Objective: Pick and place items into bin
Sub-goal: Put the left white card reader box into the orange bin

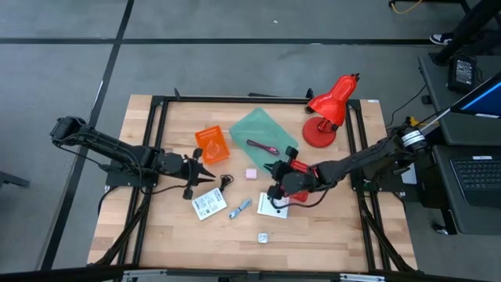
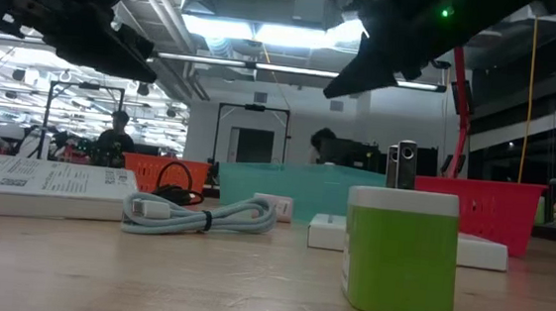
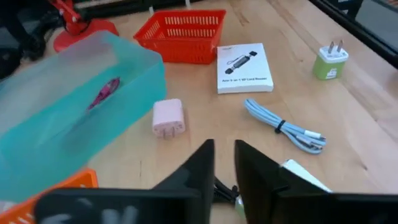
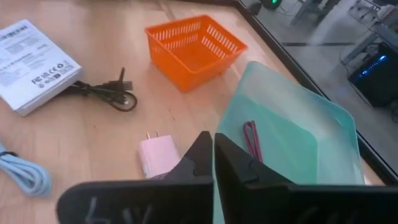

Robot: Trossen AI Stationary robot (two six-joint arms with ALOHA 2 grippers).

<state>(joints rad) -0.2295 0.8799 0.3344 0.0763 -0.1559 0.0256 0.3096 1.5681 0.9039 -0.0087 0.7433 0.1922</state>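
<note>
The left claw point(image 3: 224, 163) shows its two dark fingers point(image 3: 199, 168) standing slightly apart above the wooden worktop point(image 3: 298, 81), with nothing visibly between them. Just beyond them lies a pink plug adapter point(image 3: 168, 118), beside a translucent teal bin point(image 3: 68, 106) that holds a maroon cable point(image 3: 104, 93). A red basket point(image 3: 181, 34) stands farther off, with a white printed card point(image 3: 244, 67) next to it. A coiled pale blue cable point(image 3: 283, 126) lies between that card and the claw. A green plug adapter point(image 3: 329, 61) sits apart from them. A red lamp base point(image 3: 78, 28) lies behind the bin.
</note>
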